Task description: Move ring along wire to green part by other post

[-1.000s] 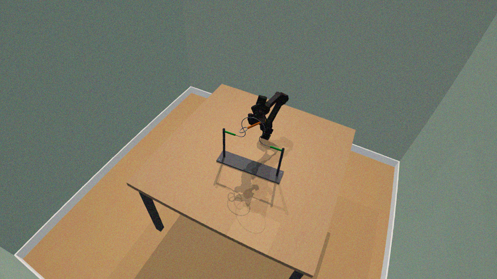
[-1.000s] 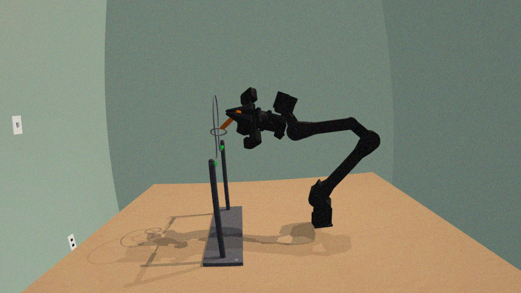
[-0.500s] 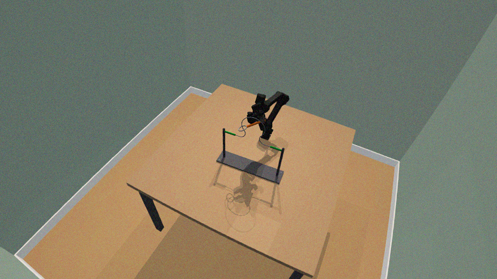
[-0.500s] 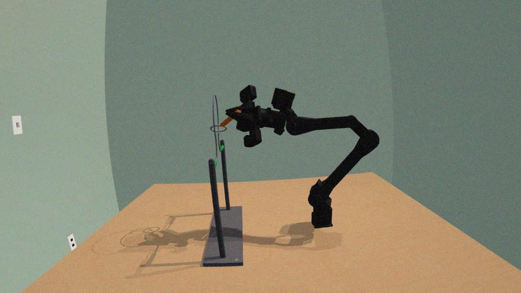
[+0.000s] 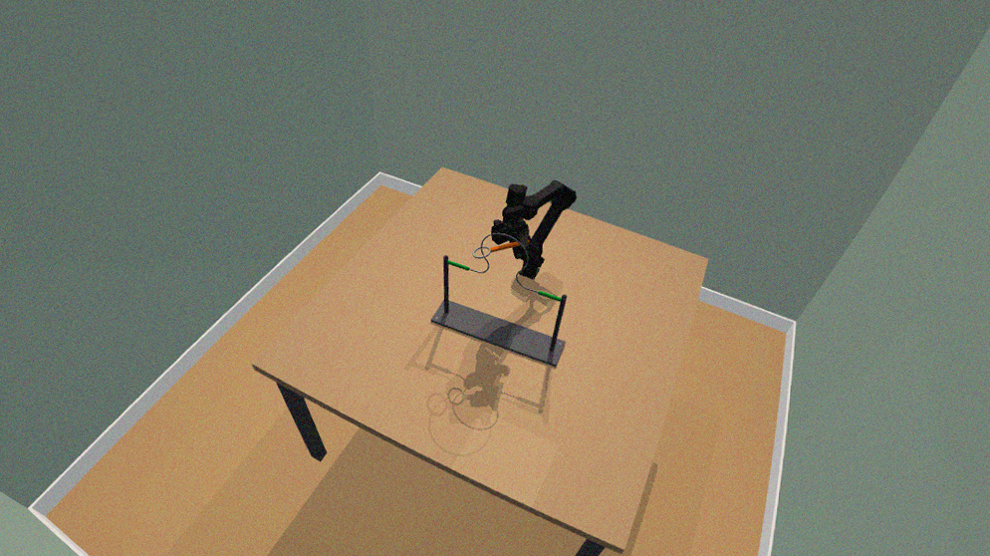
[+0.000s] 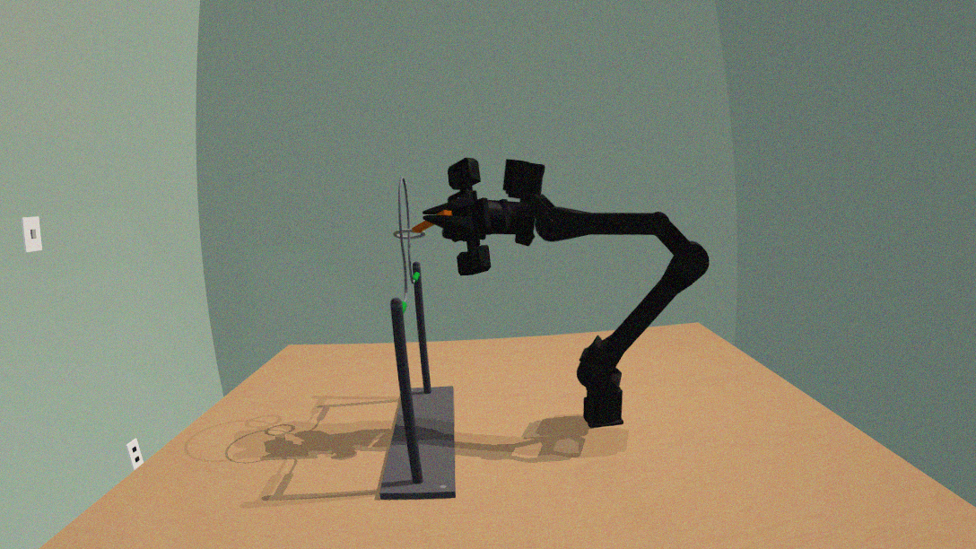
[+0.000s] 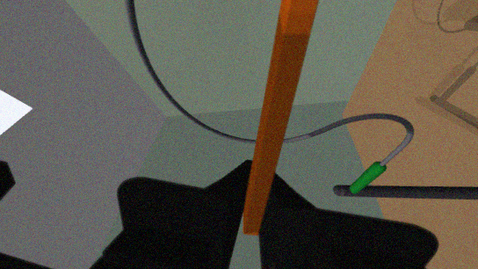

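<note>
The ring [image 5: 473,253] [image 6: 396,234] lies nearly level around the thin grey wire [image 5: 500,233] [image 6: 399,204] [image 7: 158,83], at the left side of its arch in the top view. I cannot tell whether they touch. My gripper [image 6: 436,214] [image 7: 254,166] is shut on the orange handle [image 5: 504,247] [image 6: 421,226] [image 7: 286,79], which slopes down to the ring. The left green part [image 5: 457,265] [image 6: 416,276] is below the ring. The right green part [image 5: 550,296] [image 6: 404,307] [image 7: 368,178] is at the other post. The ring is out of the wrist view.
The left post [image 5: 446,284] [image 6: 422,334] and right post [image 5: 557,328] [image 6: 404,382] [image 7: 409,192] stand on a dark base [image 5: 473,323] [image 6: 436,471] on the wooden table [image 5: 376,308] [image 6: 682,477]. The arch of wire stands just in front of my fingertips. The arm reaches in from behind.
</note>
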`<state>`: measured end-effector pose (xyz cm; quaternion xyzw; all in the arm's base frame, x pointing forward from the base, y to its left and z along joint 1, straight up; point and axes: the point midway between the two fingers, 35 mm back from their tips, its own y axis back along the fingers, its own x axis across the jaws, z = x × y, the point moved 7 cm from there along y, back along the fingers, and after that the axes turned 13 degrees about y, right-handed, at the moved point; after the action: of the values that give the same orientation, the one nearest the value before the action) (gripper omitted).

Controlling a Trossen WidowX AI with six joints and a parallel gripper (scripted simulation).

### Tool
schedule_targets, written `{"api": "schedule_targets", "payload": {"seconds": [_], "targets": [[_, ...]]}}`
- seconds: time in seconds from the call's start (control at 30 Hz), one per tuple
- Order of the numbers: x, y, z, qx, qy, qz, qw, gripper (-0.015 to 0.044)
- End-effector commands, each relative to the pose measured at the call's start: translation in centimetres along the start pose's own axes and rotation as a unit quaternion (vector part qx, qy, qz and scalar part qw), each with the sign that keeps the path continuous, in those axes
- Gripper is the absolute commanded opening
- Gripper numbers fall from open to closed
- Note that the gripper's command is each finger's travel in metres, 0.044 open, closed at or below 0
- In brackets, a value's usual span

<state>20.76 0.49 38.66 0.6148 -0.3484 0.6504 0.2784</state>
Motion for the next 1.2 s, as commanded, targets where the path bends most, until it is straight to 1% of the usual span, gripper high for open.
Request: {"api": "schedule_targets", "payload": {"seconds": [0.0, 1.17], "targets": [[0.3, 0.0, -0.07, 0.005, 0.023, -0.014, 1.0, -0.015], [0.72, -0.2, -0.2, 0.023, 0.161, -0.133, 0.978, -0.015]]}}
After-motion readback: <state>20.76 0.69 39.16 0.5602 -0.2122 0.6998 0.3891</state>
